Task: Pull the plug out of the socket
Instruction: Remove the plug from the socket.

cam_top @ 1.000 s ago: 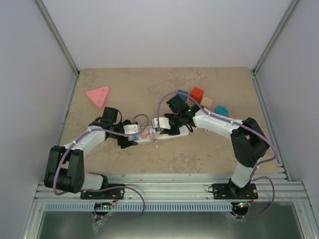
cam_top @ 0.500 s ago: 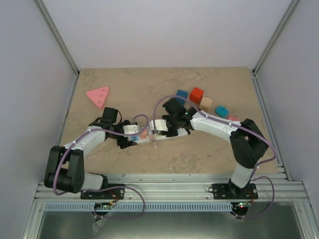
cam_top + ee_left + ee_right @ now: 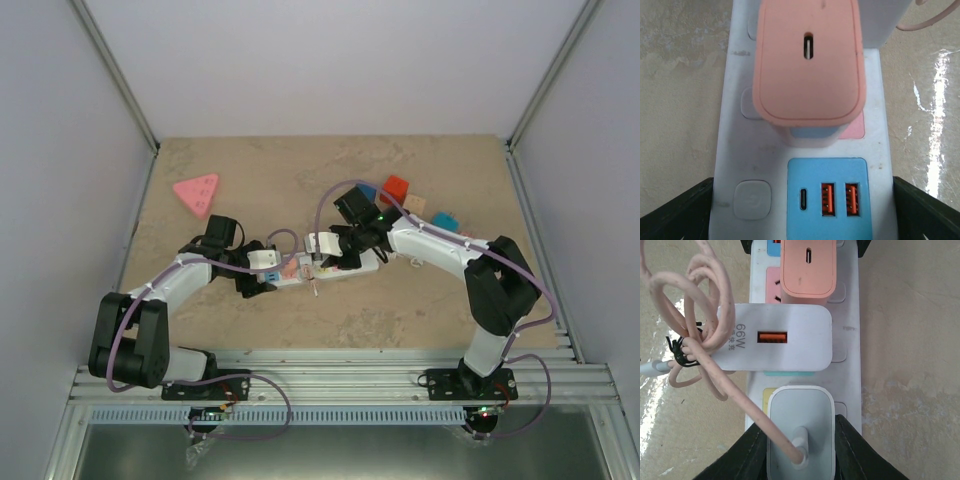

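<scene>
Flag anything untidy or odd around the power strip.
The pink cable lies in a loose tangled bundle beside the power strip, and the wide white charger overhangs the strip's edge. Nothing looks damaged.

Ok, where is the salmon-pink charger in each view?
Top external: salmon-pink charger just left of centre.
Left wrist: upper centre.
Right wrist: top centre.
Shared landmark: the white power strip it is plugged into.

Your left gripper (image 3: 258,275) sits low, fingers spread wide and pressed against both sides of the socket (image 3: 740,150). Your right arm bends in from the opposite side, elbow out, right gripper (image 3: 335,258) pinched on the plug (image 3: 800,425).
</scene>
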{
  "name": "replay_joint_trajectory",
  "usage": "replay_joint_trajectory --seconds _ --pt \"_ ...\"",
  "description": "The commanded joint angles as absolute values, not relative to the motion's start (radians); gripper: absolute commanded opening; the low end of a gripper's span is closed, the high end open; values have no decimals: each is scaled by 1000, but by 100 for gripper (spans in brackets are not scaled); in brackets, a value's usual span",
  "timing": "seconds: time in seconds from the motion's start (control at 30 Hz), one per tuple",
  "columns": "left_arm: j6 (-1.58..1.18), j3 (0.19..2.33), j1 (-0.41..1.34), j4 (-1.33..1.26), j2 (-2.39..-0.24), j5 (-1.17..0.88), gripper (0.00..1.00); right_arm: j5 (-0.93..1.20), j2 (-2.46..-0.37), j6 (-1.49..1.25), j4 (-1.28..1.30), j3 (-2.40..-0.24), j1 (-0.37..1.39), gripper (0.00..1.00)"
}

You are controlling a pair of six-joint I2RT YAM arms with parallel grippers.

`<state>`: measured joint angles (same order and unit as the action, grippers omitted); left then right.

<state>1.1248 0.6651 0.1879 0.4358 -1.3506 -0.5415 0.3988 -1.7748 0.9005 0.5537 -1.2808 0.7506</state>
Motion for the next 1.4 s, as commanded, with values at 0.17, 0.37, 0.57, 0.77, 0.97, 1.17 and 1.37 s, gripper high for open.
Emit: replay_joint_trajectory --seconds 0.17,0.37,0.57,0.77,0.97,1.17,1.37 --pt "1109 681 183 378 -1338 -587 0 343 -1775 893 518 -1286 800 0" --pt "1109 681 184 379 -1336 -586 0 321 -1752 885 484 -1270 803 1" --pt "1110 678 184 377 -1338 -586 0 318 -1735 895 469 -1250 804 1" --pt "1110 677 183 376 -1336 -583 0 452 -1738 907 552 -1287 769 1" --pt "1111 676 183 376 -1337 -584 0 459 -1728 911 554 -1283 742 1" --pt "1112 675 184 375 -1337 -583 0 454 -1725 917 548 -1275 738 1" --pt "1111 676 184 375 -1336 -582 0 426 -1721 916 526 -1263 739 1"
